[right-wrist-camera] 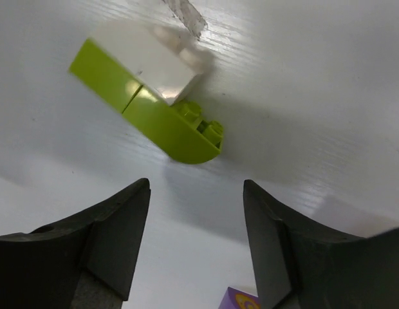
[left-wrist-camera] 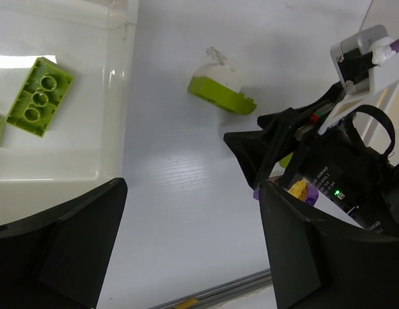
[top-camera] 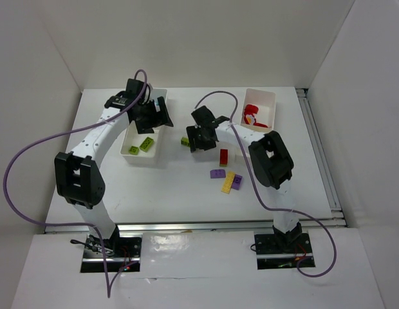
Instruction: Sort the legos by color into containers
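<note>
Jaws parted and empty, my right pincer (right-wrist-camera: 196,196) hangs near the lime-green curved plastic brick (right-wrist-camera: 154,116) on the white bench (right-wrist-camera: 315,96), apparently positioned to straddle it.

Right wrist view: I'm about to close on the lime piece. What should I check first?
1. Right gripper open: ok, jaws wide apart.
2. Lime piece centred in the gap: not ok, it lies beyond the fingertips and left of centre.
3. Piece free of neighbours: ok, the purple brick lies apart.
4. Left gripper out of the way: ok, open and empty by the left tray.
5. Room in that tray: ok, two lime bricks with bare floor beside them.
6. White patch on the piece: it is a white part, not glare.
</note>
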Robot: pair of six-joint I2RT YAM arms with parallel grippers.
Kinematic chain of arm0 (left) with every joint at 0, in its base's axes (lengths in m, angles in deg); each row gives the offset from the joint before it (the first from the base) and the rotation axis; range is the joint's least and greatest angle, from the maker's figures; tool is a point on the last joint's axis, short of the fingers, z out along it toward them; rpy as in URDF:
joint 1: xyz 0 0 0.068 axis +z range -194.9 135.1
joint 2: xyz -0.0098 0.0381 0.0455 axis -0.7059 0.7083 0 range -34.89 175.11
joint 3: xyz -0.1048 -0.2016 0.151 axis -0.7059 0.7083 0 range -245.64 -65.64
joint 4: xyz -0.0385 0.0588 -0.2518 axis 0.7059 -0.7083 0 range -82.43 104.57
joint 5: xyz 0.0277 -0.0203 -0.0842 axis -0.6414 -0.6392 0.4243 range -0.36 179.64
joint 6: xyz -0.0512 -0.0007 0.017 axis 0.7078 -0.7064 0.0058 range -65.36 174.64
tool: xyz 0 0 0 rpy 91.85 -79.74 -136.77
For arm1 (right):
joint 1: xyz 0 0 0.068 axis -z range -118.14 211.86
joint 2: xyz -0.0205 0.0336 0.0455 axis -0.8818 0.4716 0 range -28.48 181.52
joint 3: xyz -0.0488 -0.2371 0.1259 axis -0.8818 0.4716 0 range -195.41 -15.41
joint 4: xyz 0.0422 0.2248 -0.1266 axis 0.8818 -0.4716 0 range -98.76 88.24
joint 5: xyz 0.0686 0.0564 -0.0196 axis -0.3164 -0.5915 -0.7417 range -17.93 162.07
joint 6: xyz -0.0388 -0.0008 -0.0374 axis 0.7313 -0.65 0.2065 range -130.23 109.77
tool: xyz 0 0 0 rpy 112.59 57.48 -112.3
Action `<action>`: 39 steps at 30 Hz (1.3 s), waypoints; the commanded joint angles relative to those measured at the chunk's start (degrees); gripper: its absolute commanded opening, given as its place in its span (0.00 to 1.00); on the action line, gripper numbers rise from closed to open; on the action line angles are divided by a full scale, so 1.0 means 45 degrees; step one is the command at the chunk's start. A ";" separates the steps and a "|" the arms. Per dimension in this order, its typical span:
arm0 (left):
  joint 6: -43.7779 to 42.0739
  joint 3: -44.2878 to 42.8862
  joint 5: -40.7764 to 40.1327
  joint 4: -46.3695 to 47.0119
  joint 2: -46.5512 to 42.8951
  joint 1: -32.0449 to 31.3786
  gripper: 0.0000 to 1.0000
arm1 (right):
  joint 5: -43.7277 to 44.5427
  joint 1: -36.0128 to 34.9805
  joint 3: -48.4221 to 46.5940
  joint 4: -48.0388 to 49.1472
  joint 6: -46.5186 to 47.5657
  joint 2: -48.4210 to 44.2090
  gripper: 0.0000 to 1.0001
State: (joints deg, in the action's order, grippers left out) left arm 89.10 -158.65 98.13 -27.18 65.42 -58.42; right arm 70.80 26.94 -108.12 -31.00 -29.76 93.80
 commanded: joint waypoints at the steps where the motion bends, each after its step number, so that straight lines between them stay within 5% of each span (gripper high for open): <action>1: -0.0274 -0.0424 0.0612 0.0256 0.0052 0.0016 0.94 | 0.0341 -0.0170 -0.0959 -0.0104 0.1035 0.0267 0.69; 12: -0.0527 -0.0424 0.0730 0.0256 0.0052 0.0016 0.94 | 0.0324 -0.0014 -0.2521 -0.0337 0.1975 0.0872 0.79; 24: -0.0528 -0.0795 0.0730 0.0022 0.0326 0.0133 0.94 | -0.0204 -0.0014 -0.3619 -0.1004 0.2777 0.2280 0.52; 28: -0.0528 -0.1069 0.0963 -0.0096 0.0599 0.0250 0.94 | -0.0049 -0.0014 -0.3246 -0.0652 0.2660 0.2143 0.35; 29: -0.0528 -0.1069 0.1139 -0.0096 0.0599 0.0250 0.94 | -0.0048 -0.0014 -0.3246 -0.0652 0.2660 0.2143 0.24; 33: -0.0528 -0.1206 0.2402 -0.0096 0.0716 0.0366 0.94 | -0.0261 0.0296 -0.2449 -0.0127 0.2077 0.0878 0.10; 39: -0.0081 -0.0621 0.6655 0.1442 0.0949 0.0641 0.97 | -0.1648 0.0943 0.1944 0.2451 0.1957 -0.3516 0.10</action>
State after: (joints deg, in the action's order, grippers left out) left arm 87.83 -161.62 114.17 -26.27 68.33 -56.10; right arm 66.64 29.81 -103.83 -28.29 -20.03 89.06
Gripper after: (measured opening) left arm 0.971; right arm 0.369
